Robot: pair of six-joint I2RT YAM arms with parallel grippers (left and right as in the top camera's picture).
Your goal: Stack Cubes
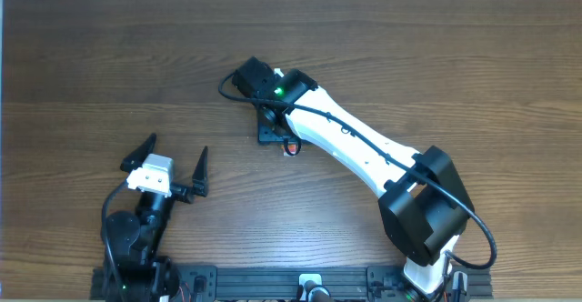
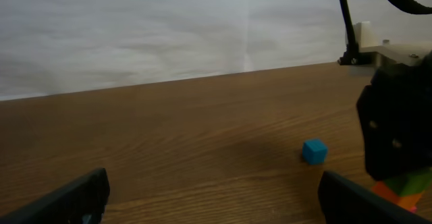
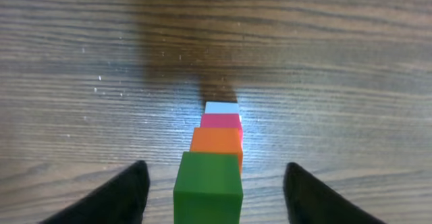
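The right pincer (image 3: 216, 190) stands spread, one finger on either side of a green cube (image 3: 208, 183) with a gap on each flank. That cube tops a column directly under the pincer: an orange cube (image 3: 216, 142), then a pink cube (image 3: 220, 121), then a pale cube (image 3: 221, 107) on the wooden table (image 3: 101, 48). The left pincer (image 1: 177, 147) is also spread and holds nothing. Its wrist view shows a small blue cube (image 2: 314, 151) alone on the table ahead of it, near the column.

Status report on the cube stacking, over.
Left pincer open, near its base. Right pincer open above four-cube stack, green cube on top. Blue cube loose on table, apart from stack.
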